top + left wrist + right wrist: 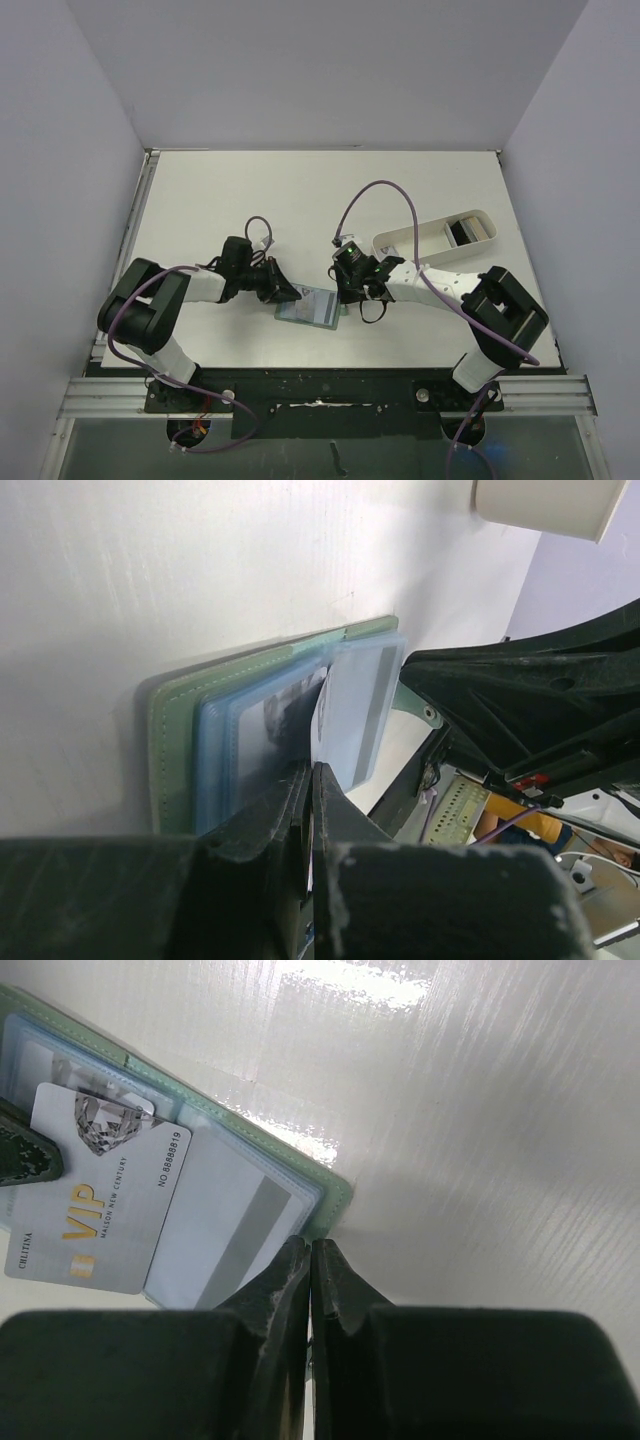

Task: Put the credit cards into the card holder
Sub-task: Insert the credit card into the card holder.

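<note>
The card holder (308,308) lies open on the table between my grippers, grey-green outside (172,742) and pale blue inside (262,1148). A pale card with a grey stripe (232,1228) sits in a clear sleeve; it also shows in the left wrist view (358,712). A pale credit card marked VIP (100,1215) lies slanted across the open holder. My left gripper (312,778) is shut on its edge; one of its fingertips (25,1155) shows at that card's end. My right gripper (312,1250) is shut and empty, tips at the holder's corner.
A long white oval tray (420,240) stands at the back right with dark and pale cards (466,231) in its far end; its rim shows in the left wrist view (545,505). The two arms meet over the holder near the table's front edge.
</note>
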You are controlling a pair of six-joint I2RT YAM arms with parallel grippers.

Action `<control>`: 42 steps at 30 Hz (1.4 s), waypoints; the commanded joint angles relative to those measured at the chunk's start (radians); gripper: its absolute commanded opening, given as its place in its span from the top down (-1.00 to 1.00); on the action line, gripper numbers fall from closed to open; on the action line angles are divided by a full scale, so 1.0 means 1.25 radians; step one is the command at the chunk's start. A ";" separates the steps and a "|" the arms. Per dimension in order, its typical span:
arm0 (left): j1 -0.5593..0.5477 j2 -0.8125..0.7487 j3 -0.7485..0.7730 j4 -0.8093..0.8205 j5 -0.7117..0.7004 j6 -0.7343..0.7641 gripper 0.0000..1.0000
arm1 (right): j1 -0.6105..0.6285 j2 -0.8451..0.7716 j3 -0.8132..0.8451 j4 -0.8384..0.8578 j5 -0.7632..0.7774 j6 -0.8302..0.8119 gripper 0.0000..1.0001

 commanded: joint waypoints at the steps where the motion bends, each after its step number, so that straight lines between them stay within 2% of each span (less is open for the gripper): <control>1: -0.005 0.000 0.010 0.040 0.021 -0.001 1.00 | 0.003 -0.008 0.009 0.017 0.035 0.004 0.99; 2: -0.005 -0.001 0.009 0.039 0.019 0.000 1.00 | 0.003 -0.011 0.014 0.005 0.039 0.010 0.93; 6: -0.005 -0.007 0.011 0.017 -0.002 0.013 1.00 | 0.005 -0.041 0.025 -0.054 0.079 0.065 0.47; 8: -0.005 -0.011 0.008 0.010 -0.010 0.017 1.00 | 0.005 -0.060 0.017 -0.064 0.084 0.102 0.32; 11: -0.005 -0.020 0.007 -0.001 -0.022 0.022 1.00 | 0.014 -0.083 -0.006 -0.051 0.074 0.158 0.21; 15: -0.005 -0.027 0.008 -0.016 -0.034 0.030 1.00 | 0.037 -0.084 -0.025 -0.020 0.070 0.218 0.19; 20: -0.005 -0.033 0.003 -0.014 -0.035 0.029 1.00 | 0.046 -0.070 -0.041 -0.012 0.101 0.257 0.24; 25: -0.005 -0.035 0.003 -0.014 -0.022 0.035 1.00 | 0.046 -0.054 -0.045 -0.021 0.126 0.253 0.38; 27: -0.005 -0.033 0.004 -0.007 -0.013 0.036 1.00 | 0.045 -0.044 -0.051 -0.005 0.119 0.241 0.47; 32: -0.011 -0.034 0.007 0.020 0.015 0.023 1.00 | 0.033 -0.023 -0.053 0.009 0.117 0.195 0.87; 35: -0.016 -0.027 0.010 0.031 0.032 0.015 1.00 | 0.024 -0.026 -0.060 0.020 0.119 0.172 0.98; 42: -0.019 -0.015 0.011 0.039 0.036 0.012 1.00 | 0.010 -0.042 -0.070 0.044 0.128 0.110 1.00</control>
